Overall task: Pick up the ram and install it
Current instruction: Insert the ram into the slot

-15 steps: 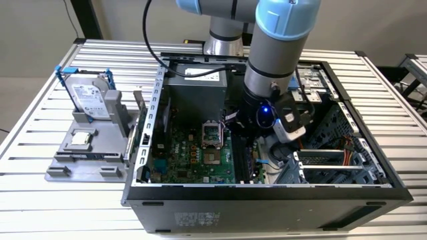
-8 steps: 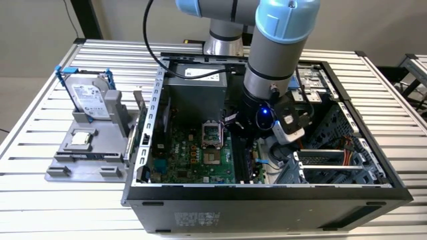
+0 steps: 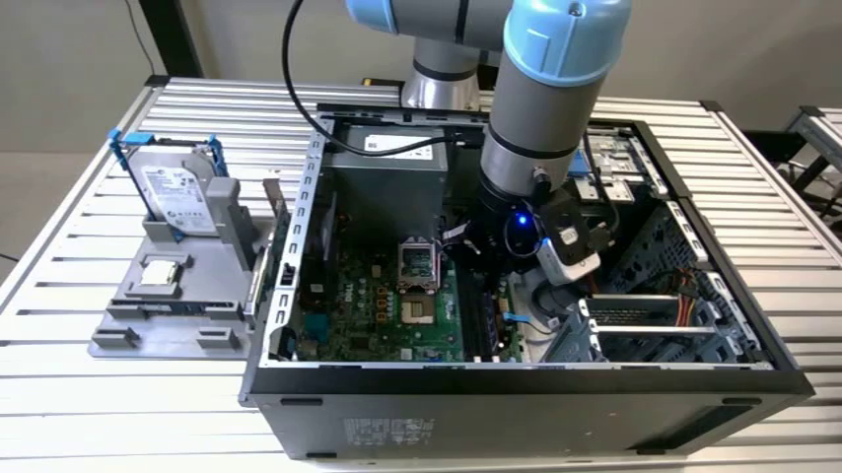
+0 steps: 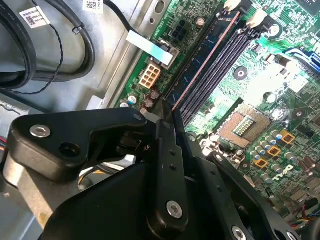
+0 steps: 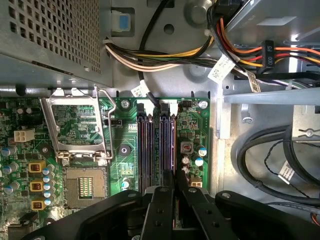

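The ram (image 4: 205,62) is seen edge-on in the second wrist view as a thin pale line. It runs from the gripper (image 4: 167,112) out along the dark memory slots (image 4: 225,55) of the green motherboard (image 4: 280,90). It appears to be pinched by its upper edge between the closed fingers, lengthwise over the outermost slot. Whether its lower edge has entered the slot cannot be told.

In the first wrist view the gripper (image 5: 174,187) is placed over the slots (image 5: 145,145), beside the open processor socket (image 5: 85,185). In the exterior view the arm is reached down into the open computer case (image 3: 526,394), which lies on the slatted surface (image 3: 132,414).

The installing step is judged to be in hand, the pick-up being done. Seating calls for the stick to be kept parallel to the slot, its notch matched, and pressure applied straight and evenly, since a tilted board could bind.
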You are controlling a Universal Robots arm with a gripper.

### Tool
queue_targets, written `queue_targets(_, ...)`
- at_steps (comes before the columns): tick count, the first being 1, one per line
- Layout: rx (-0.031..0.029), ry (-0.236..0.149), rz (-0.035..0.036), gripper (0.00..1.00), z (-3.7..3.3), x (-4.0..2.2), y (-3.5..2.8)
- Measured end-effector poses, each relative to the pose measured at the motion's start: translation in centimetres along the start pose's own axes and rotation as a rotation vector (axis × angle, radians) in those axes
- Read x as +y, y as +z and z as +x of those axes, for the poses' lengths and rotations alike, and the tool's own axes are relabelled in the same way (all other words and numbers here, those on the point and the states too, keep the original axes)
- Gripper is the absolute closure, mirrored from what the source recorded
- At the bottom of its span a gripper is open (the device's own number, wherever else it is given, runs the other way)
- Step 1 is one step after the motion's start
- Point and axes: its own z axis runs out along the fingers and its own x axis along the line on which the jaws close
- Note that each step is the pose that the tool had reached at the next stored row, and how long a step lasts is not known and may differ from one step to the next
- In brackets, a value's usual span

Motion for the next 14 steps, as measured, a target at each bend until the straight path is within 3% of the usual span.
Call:
queue_targets(4, 0.0000, 0.001, -0.0024, 0.00, -0.01, -0.03, -0.21)
queue_targets(12, 0.0002, 0.003, -0.0018, 0.00, -0.10, -0.08, -3.81)
queue_targets(14, 0.0000, 0.003, -0.0019, 0.00, -0.10, -0.07, -3.99)
